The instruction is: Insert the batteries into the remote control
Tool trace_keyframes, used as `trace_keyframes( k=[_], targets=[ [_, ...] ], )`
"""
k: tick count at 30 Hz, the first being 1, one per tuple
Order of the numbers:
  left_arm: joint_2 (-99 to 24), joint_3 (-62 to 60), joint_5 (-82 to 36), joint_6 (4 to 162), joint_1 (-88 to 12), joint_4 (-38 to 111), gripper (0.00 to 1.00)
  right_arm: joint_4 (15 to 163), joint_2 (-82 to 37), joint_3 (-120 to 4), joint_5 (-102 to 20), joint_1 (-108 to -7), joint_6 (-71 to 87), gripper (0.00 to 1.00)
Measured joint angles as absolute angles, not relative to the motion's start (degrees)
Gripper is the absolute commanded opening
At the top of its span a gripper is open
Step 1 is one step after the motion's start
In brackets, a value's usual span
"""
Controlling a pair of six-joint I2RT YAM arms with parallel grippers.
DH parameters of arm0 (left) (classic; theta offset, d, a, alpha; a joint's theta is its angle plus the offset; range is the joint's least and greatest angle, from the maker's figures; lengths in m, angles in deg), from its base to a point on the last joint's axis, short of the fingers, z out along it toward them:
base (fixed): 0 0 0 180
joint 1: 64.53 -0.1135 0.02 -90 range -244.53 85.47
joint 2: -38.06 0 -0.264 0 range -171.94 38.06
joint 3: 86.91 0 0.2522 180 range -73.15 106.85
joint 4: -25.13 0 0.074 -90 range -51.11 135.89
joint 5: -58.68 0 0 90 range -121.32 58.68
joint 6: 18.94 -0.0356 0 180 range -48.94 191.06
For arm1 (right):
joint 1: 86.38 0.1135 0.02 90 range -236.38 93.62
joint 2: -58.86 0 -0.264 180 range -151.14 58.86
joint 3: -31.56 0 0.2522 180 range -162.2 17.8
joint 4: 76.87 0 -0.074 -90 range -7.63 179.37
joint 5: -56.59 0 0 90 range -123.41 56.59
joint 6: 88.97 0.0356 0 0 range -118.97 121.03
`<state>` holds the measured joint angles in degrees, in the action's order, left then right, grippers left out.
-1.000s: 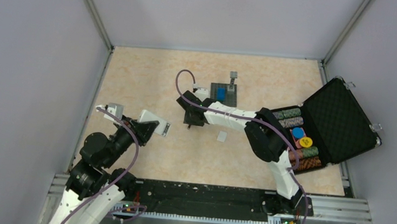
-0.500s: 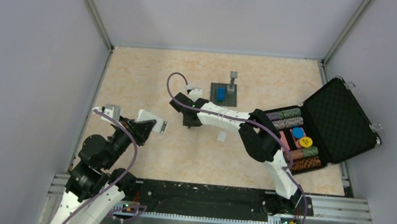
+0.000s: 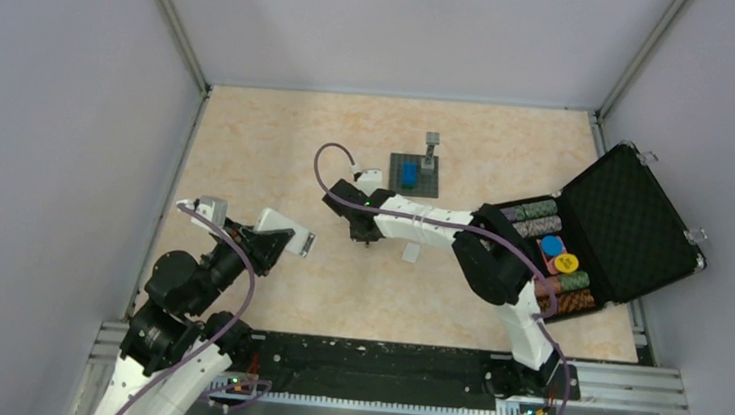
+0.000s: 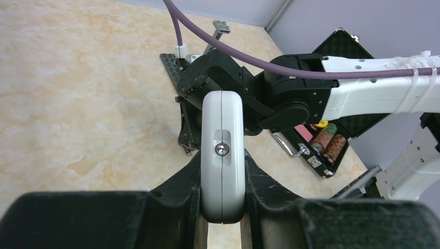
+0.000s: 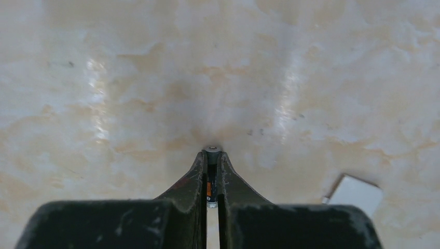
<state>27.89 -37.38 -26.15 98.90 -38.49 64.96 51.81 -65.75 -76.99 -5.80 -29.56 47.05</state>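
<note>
While left claw (image 4: 222,162) clamps the remote control (image 4: 222,116), battery (image 5: 211,187) pinched inside right claw (image 5: 211,157)

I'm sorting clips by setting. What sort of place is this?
Probably a lab robot cell: plain grey walls and metal framing enclose a marbled table, a left arm and right arm are bolted at its near edge, and an open case of poker chips sits there.
</note>
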Motion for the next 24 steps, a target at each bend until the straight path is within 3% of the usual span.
trace_keyframes(
  k=[9,16,24],
  targets=[
    [23.26,-37.49,-20.92,108.36,-38.49,59.47,0.0,51.66,-46.52,-61.18,-5.97,-30.18,45.98,0.0],
    [17.11,-42.94,-17.6,117.3,-38.49,42.31,0.0,54.54,-24.97,-61.01,-3.63,-30.57,44.19,0.0],
    [8.22,-44.05,-20.64,125.12,-38.49,27.45,0.0,61.14,-11.42,-61.77,-3.96,-31.05,38.92,0.0]
  ],
)
